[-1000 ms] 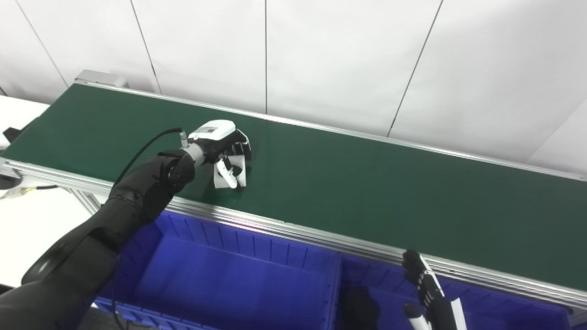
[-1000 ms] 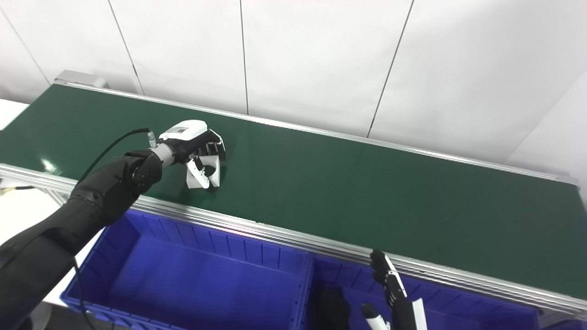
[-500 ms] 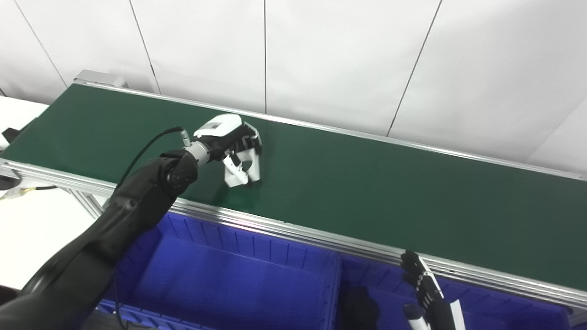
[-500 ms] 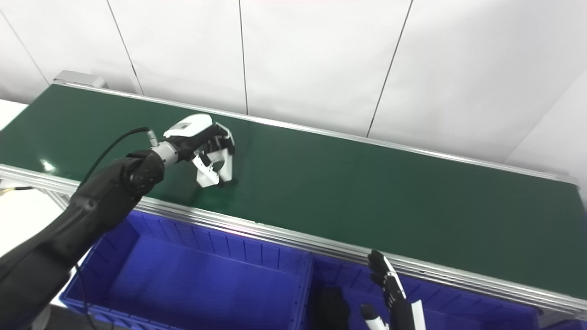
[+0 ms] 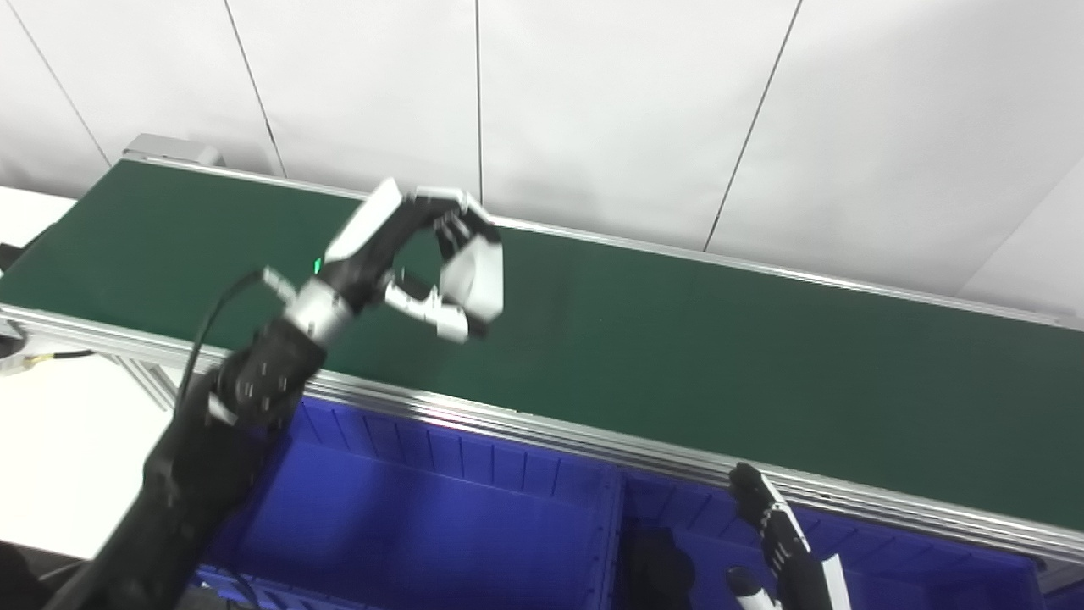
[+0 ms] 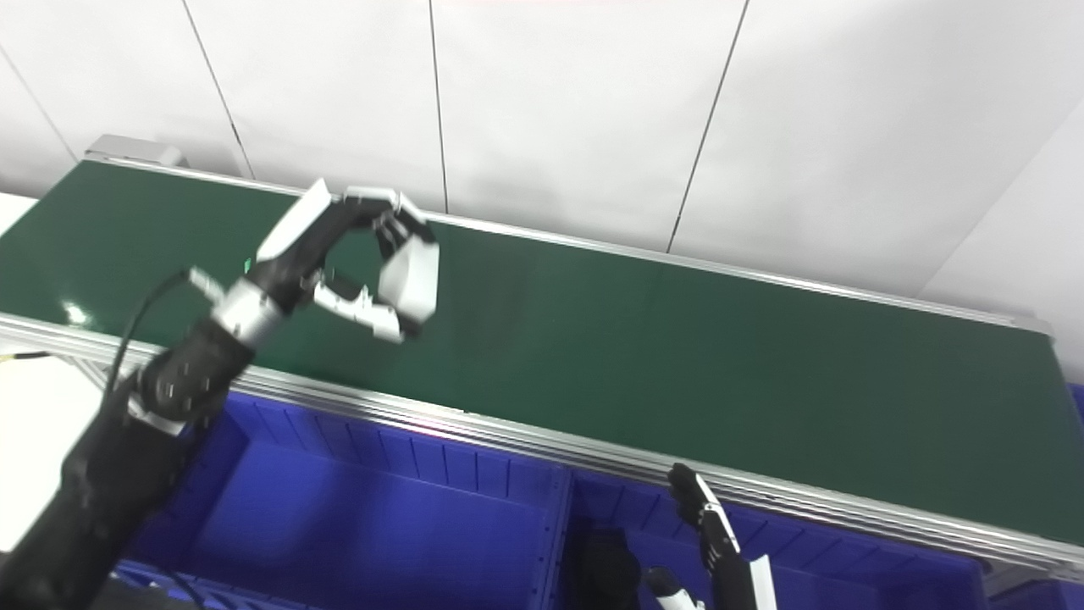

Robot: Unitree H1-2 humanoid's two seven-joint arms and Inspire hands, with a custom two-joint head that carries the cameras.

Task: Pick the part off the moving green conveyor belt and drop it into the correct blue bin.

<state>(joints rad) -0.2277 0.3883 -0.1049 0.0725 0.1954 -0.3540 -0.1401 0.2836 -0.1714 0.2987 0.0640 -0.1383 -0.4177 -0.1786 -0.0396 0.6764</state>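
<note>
One white part (image 5: 474, 275) is held by the left robot hand (image 5: 415, 254) above one belt (image 5: 677, 356); two bins (image 5: 440, 508) sit near; the right robot hand (image 5: 775, 542) is spread empty.

Backdrop: white panelled wall (image 5: 610, 110) behind the whole line, flat matte panels split by thin dark seams (image 5: 478, 93), some running vertical, some slanted. One seam drops almost straight down to just above the fingers. Off to the fingers' left, past the line's end, a white tabletop (image 5: 59, 440) with a thin cable (image 5: 42, 358) lying on it. Grey metal block (image 5: 174, 149) at the far-left corner, up against the wall. Lighting even and diffuse, soft glare spot low left in the right eye view.
</note>
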